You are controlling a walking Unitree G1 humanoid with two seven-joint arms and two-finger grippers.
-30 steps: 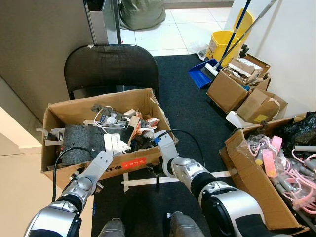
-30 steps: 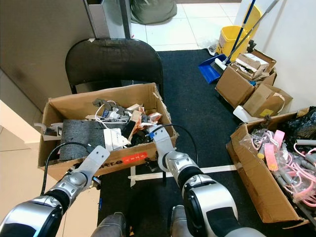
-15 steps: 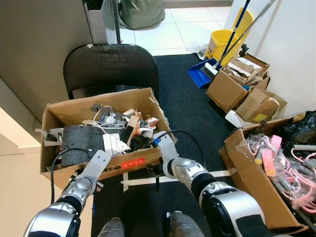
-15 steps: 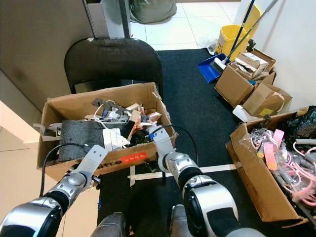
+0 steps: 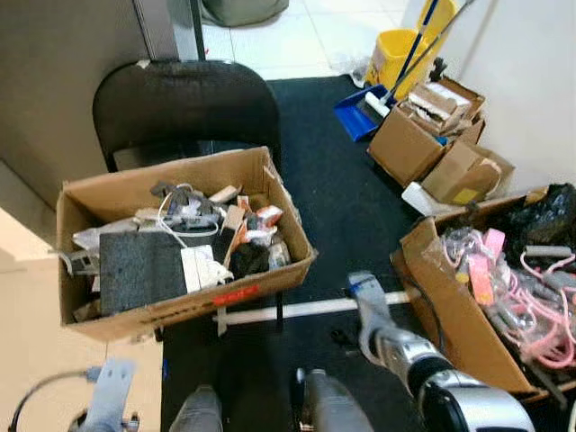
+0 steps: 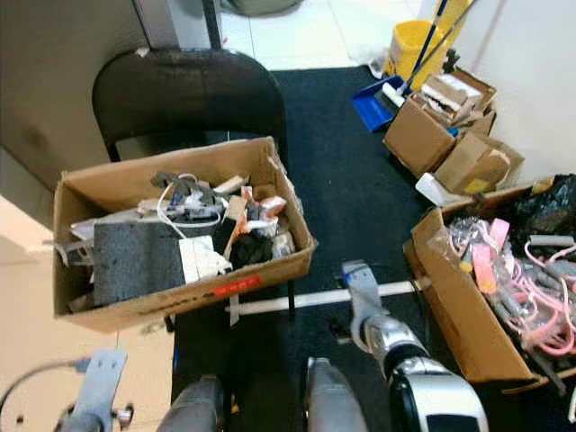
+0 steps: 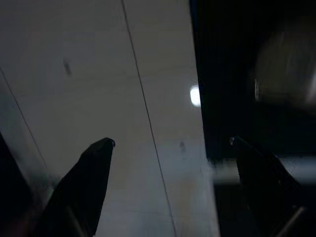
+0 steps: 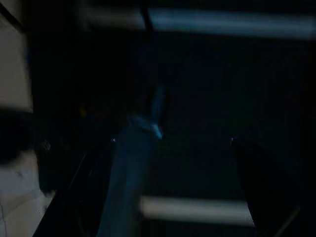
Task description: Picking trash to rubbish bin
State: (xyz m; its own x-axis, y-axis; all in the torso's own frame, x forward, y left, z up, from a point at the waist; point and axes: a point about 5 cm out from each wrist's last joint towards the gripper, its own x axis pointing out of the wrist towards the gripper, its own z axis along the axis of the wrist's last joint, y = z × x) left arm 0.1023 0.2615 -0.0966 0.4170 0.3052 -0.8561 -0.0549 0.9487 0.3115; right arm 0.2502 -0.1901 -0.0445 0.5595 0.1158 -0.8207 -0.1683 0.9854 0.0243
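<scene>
On the seat of a black folding chair sat the cardboard box that served as the rubbish bin, raised there presumably so the arms could reach its open top without bending; it was heaped with trash, among it a dark foam slab, white cable and scraps of packaging. Both arms hung low and clear of the box. The left gripper pointed down at pale floor tiles beside the dark mat, its two black fingers spread wide with nothing between them. The right gripper hung over the dark mat near a strip of white tape; its wrist view was very dark and blurred, yet the fingers looked parted and nothing could be made out in their hold. To the robot's right, a second open carton held pink plastic items, and further boxes, a blue dustpan and a yellow mop bucket stood along the wall. Against the picture from a second before, both arms had dropped: then they reached up to the box's front wall, the right one at its rim, whereas now they were withdrawn and lowered. The whole scene had also shifted and blurred, which reads as the camera moving, probably the robot turning away to seek the next piece.
</scene>
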